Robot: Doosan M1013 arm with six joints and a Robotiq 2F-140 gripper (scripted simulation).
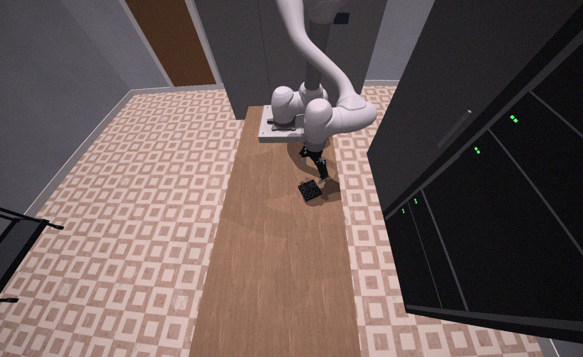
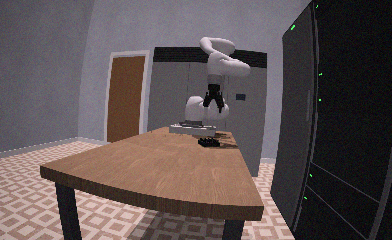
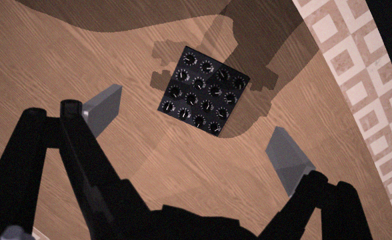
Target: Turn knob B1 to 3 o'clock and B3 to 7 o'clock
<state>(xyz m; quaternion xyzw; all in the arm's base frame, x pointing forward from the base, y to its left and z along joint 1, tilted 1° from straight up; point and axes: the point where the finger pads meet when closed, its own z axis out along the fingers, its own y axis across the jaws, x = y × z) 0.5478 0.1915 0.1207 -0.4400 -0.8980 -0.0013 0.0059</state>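
Note:
The black knob box (image 1: 311, 190) (image 2: 209, 143) (image 3: 194, 71) stands flat on the table. The names' positions put its rear at the left in the wrist view; its socket is not visible. Knob B1 (image 3: 184, 114) has a steep line, close to the 3-to-9 o'clock axis; I cannot tell clearly which end is outer. Knob B3 (image 3: 199, 83) has its line toward the lower right, about 7 o'clock. My gripper (image 1: 312, 170) (image 2: 213, 112) (image 3: 197, 120) is wide open and empty, raised above the box's level, touching no knob. Its fingers flank the box in the wrist view.
The wooden table (image 1: 275, 266) (image 2: 149, 167) carries the arm's white base plate (image 1: 280, 139) (image 2: 191, 130) behind the box. The box stands near the table's right edge in the top and exterior views. A dark cabinet (image 1: 475, 212) (image 2: 352, 104) stands beyond that edge.

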